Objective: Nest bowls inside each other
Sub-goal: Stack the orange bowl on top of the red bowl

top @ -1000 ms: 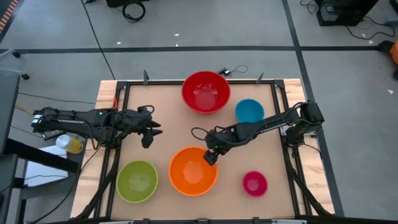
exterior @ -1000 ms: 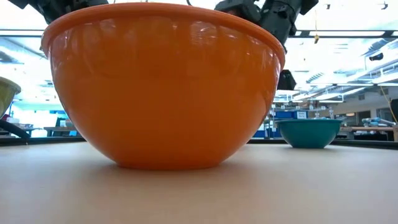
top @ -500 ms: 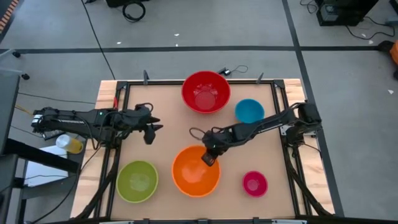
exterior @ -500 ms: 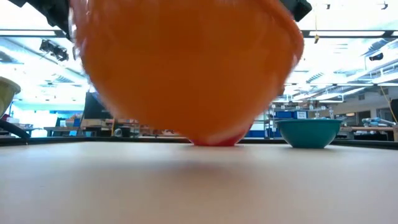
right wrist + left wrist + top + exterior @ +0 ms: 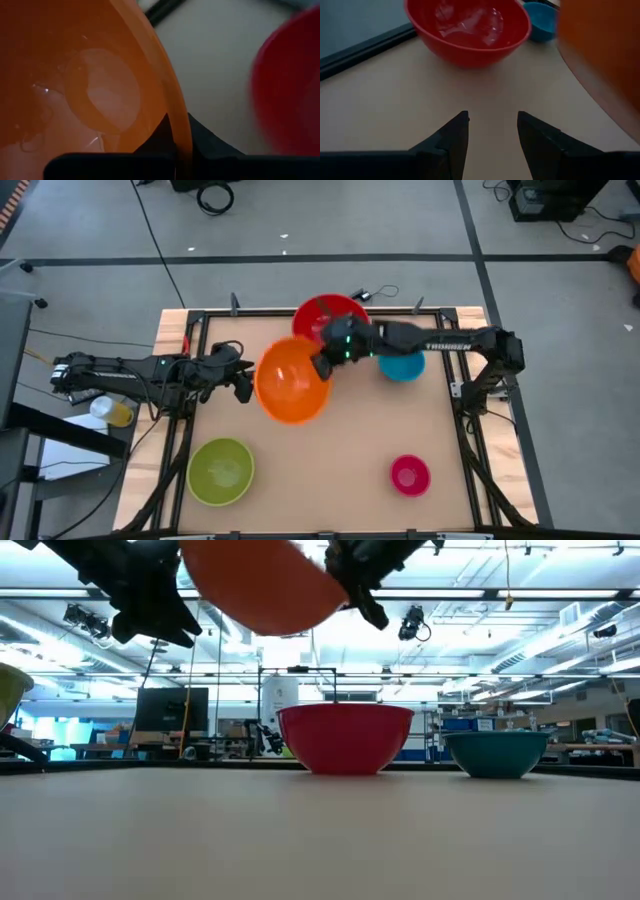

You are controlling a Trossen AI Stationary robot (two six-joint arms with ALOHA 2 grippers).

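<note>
The orange bowl (image 5: 292,382) hangs in the air left of centre, with my right gripper (image 5: 322,365) shut on its rim. In the low view the orange bowl (image 5: 265,585) floats high above the table. The red bowl (image 5: 330,315) stands at the far edge, partly under my right arm, and the blue bowl (image 5: 404,367) stands to its right. The green bowl (image 5: 222,470) and the small pink bowl (image 5: 410,474) rest near the front edge. My left gripper (image 5: 240,385) hovers open just left of the orange bowl, holding nothing. My right gripper pinches the orange bowl's rim (image 5: 181,134) on the side nearest the red bowl, with one finger inside the bowl and one outside. The fingers come slanting down from the table's right. The bowl is lifted clear of the table, its opening upward.
The table's wooden top (image 5: 380,430) lies bare between the bowls at the front and the back. A black frame (image 5: 200,330) runs along the table's edges. In the left wrist view the red bowl (image 5: 470,30) lies ahead of my left gripper (image 5: 492,125), and the orange bowl (image 5: 600,60) is close at one side.
My right gripper has shut on the orange bowl's rim, lifted the bowl off the table near the front, and carried it up and toward the far left, close to the red bowl. My left gripper has turned a little in place.
</note>
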